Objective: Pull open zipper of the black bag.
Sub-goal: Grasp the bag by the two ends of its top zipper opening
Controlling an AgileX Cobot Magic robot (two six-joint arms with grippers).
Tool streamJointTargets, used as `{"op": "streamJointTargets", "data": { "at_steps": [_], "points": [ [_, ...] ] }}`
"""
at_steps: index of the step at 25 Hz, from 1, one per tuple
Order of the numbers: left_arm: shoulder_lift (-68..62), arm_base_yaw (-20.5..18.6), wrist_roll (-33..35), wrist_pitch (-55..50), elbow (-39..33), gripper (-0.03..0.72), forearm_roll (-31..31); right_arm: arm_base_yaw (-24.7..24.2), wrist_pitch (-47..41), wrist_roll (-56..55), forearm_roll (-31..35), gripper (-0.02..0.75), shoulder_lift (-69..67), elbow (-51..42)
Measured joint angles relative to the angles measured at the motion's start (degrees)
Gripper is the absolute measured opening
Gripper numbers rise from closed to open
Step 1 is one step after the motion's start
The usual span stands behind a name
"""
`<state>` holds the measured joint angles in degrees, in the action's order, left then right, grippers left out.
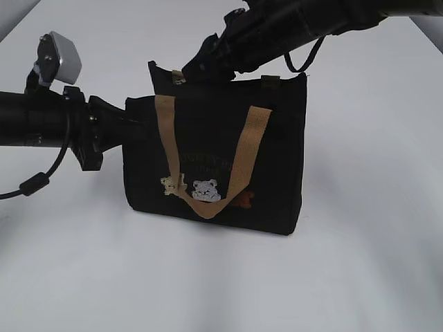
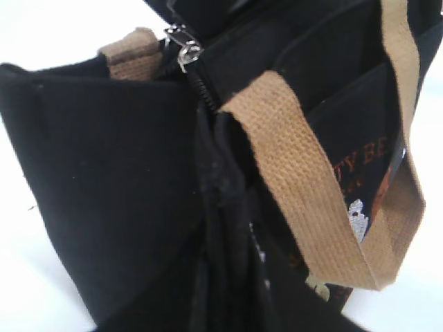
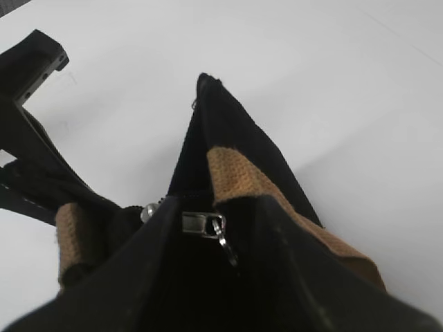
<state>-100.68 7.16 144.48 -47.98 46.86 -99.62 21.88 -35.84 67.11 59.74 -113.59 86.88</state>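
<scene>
**Two claws at the bag, the zipper pull not yet gripped**

White tabletop lies bare around the black bag, which stands upright with one tan handle drooping over its front. Our left claw presses in at the bag's left end; in its wrist view the fingers are lost in black folds, so we judge it nipped nearly together on the end fabric, though the grip itself is hidden. Our right claw has its tip at the top edge, near that same end. Its own camera shows the fingers only as dark blurred shapes at the bottom of the frame, but it still stands partly open, closing and not yet clamped on anything.

Just ahead of the right claw sits the zipper, its silver slider close to the bag's pointed end, with the small ring pull hanging free beside it. From the left wrist the pull glints just above the pinched cloth.

What worries us: the ring is small and loose, so the closing fingers could catch webbing or cloth instead. If the left hold slips, a pull would drag the whole bag along the table rather than run the slider.
</scene>
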Motion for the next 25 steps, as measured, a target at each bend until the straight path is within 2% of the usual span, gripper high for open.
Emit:
{"op": "streamJointTargets", "data": {
  "at_steps": [5,6,8,10,23,25],
  "points": [
    [0.00,0.00,0.00,0.00,0.00,0.074,0.00,0.00,0.00,0.00,-1.17,0.247,0.00,0.00],
    [0.00,0.00,0.00,0.00,0.00,0.074,0.00,0.00,-0.06,0.00,-1.58,0.209,0.00,0.00],
    [0.00,0.00,0.00,0.00,0.00,0.074,0.00,0.18,-0.61,0.00,-2.13,0.085,0.00,0.00],
    [0.00,0.00,0.00,0.00,0.00,0.074,-0.05,0.31,-1.17,0.00,-2.58,0.009,0.00,0.05],
    [0.00,0.00,0.00,0.06,0.00,0.074,0.01,-1.38,-7.39,-6.60,-8.59,-0.001,4.69,0.15],
    [0.00,0.00,0.00,0.06,0.00,0.074,0.01,-1.58,-8.06,-9.20,-11.07,-0.001,4.69,0.21]
  ]
}}
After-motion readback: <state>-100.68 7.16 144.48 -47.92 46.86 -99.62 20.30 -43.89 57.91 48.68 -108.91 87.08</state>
